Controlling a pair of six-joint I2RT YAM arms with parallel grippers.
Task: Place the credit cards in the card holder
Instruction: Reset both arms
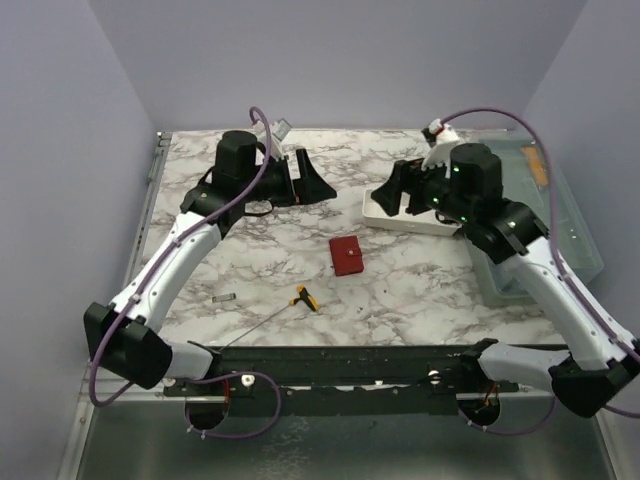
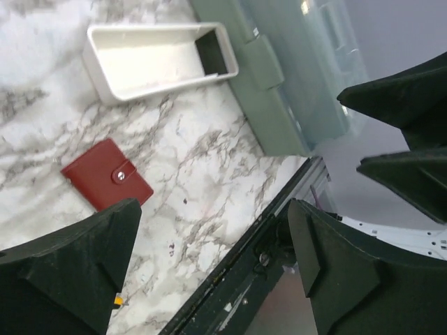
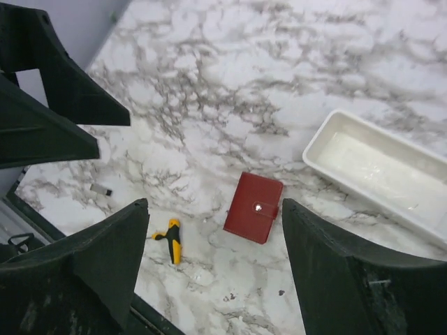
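The card holder (image 1: 347, 256) lies shut at the middle of the tabletop, so we cannot see its lining. From above, the right gripper (image 1: 398, 190) covers much of the white tray (image 1: 378, 213); the right wrist view cuts it off at the right edge. Toward the tabletop's near left corner lies a small grey object (image 1: 225, 297), too small for us to name. Something orange (image 1: 540, 166) shows blurred through the lid of the clear bin (image 1: 585, 240). In the left wrist view a finger (image 2: 77, 272) of the left gripper (image 2: 213, 209) hides all but a sliver of the yellow-handled tool (image 2: 119, 301).

Left pincer (image 1: 316, 178), right pincer (image 1: 388, 194) — jaws wide
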